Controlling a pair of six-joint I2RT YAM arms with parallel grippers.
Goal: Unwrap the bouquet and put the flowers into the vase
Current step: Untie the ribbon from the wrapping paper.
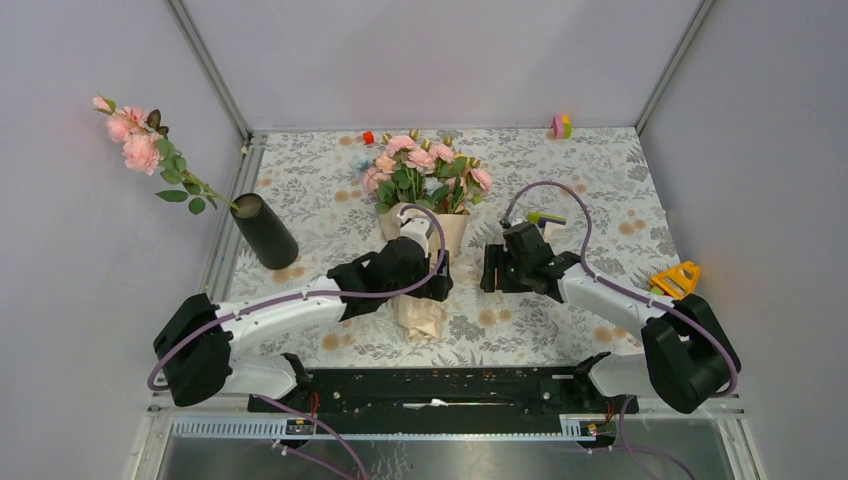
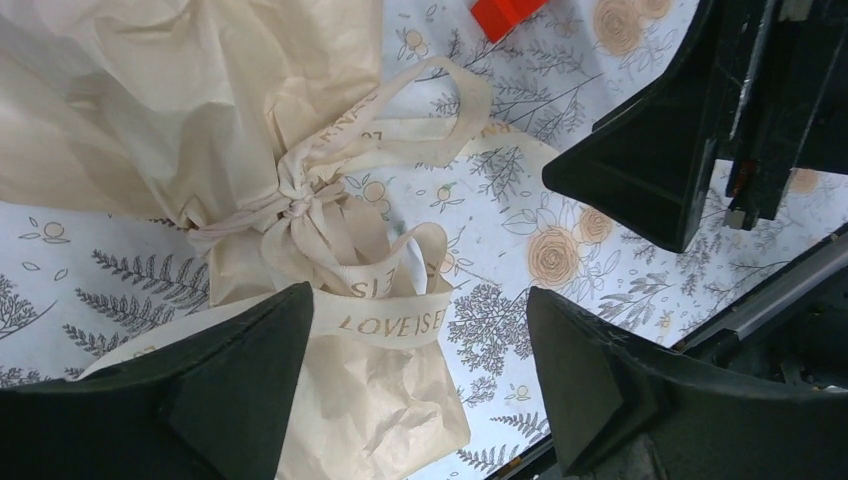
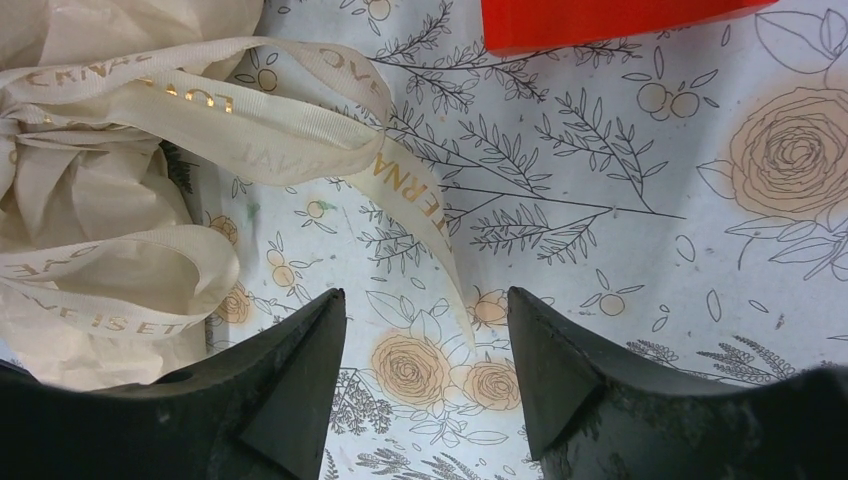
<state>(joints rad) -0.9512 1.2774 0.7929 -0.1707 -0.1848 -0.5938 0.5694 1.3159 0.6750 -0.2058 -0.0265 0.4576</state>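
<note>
**Inspector:** Start nearest the bases. What is the condition of the two claws?

**Examiner:** The left gripper (image 2: 418,300) has its jaws wide apart with nothing clamped. A ribbon loop (image 2: 385,325) lies across the gap, slack as far as I can see. The right gripper (image 3: 425,300) has its jaws parted somewhat less, and it is also empty. The ribbon tail (image 3: 425,205) runs down into its gap, and I cannot see it touching either finger.

**Inspector:** Where is the bouquet, and how does it lie?

**Examiner:** The bouquet (image 1: 455,232) lies flat on the patterned cloth (image 1: 600,180) between the two arms. Its long axis runs near to far, with the crumpled paper end (image 1: 420,318) toward the bases and the flowers (image 1: 420,165) toward the back wall. The knot (image 2: 295,205) sits at the neck, beneath the left gripper.

**Inspector:** Which relation decides the next move?

**Examiner:** The ribbon tail leads out from the knot to the right, across the long axis, and ends between the right jaws. The right arm is nearer that loose end, and the left arm is nearer the neck. In my judgement the right should close on the tail and draw rightward while the left steadies the paper. The risk is that the whole bundle slides rather than the bow giving way.

**Inspector:** And farther back?

**Examiner:** The vase (image 1: 265,232) stands at the cloth's left edge, well apart from the bouquet. One pink-headed stem (image 1: 135,145) is in it, leaning left.
</note>
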